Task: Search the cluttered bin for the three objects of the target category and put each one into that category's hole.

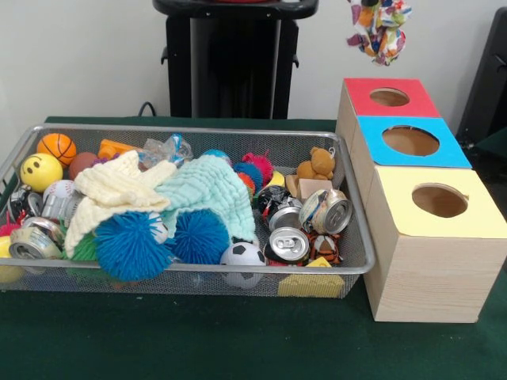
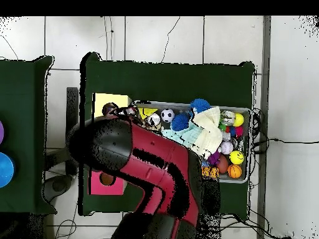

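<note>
A patched fabric bundle (image 1: pixel 380 28) of white, pink, blue and yellow hangs in the air at the top right of the front view, high above the row of boxes. The gripper holding it is above the picture's edge there, and in the overhead view the red and black arm (image 2: pixel 146 159) covers it. The yellow-faced wooden box (image 1: pixel 432 245) is the nearest of the row, its round hole (image 1: pixel 440 200) open; its corner shows from above (image 2: pixel 107 99). The wire mesh bin (image 1: pixel 198 131) lies left of the boxes, full of clutter. I see no other bundle in it.
The blue-faced box (image 1: pixel 410 141) and the red-faced box (image 1: pixel 390 96) stand behind the yellow one. The bin holds a brown teddy bear (image 1: pixel 319 164), blue spiky balls (image 1: pixel 131 245), pale knitted cloths (image 1: pixel 206 194), crushed cans (image 1: pixel 289 244) and small sport balls (image 1: pixel 57 147).
</note>
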Motion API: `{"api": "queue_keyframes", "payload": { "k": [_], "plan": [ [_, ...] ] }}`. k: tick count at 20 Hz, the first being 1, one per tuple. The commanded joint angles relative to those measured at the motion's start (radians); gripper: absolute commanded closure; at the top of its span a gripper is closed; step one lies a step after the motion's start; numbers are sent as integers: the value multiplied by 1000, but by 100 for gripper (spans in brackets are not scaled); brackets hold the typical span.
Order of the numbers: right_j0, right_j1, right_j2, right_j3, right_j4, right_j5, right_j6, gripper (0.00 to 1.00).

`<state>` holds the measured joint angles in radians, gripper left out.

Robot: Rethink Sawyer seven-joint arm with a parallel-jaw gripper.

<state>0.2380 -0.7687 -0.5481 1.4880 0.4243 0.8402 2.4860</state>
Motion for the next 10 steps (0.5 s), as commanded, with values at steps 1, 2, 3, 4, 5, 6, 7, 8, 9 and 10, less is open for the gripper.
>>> {"api": "queue_keyframes", "payload": {
  "k": [1, 2, 3, 4, 5, 6, 7, 8, 9, 10],
  "plan": [
    [-9, 79, 69, -63, 16, 105, 249, 100],
    [-8, 82, 68, -68, 18, 107, 253, 100],
    [-7, 84, 69, -70, 20, 106, 254, 100],
    [-7, 90, 70, -74, 24, 101, 258, 100],
    [-6, 93, 72, -75, 28, 98, 259, 100],
    [-4, 102, 75, -81, 34, 89, 268, 100],
    [-3, 107, 77, -83, 39, 86, 271, 100],
    [2, 115, 77, -91, 43, 81, 281, 100],
    [5, 121, 75, -97, 44, 78, 283, 100],
    [7, 129, 70, -107, 43, 76, 287, 100]
  ]
}}
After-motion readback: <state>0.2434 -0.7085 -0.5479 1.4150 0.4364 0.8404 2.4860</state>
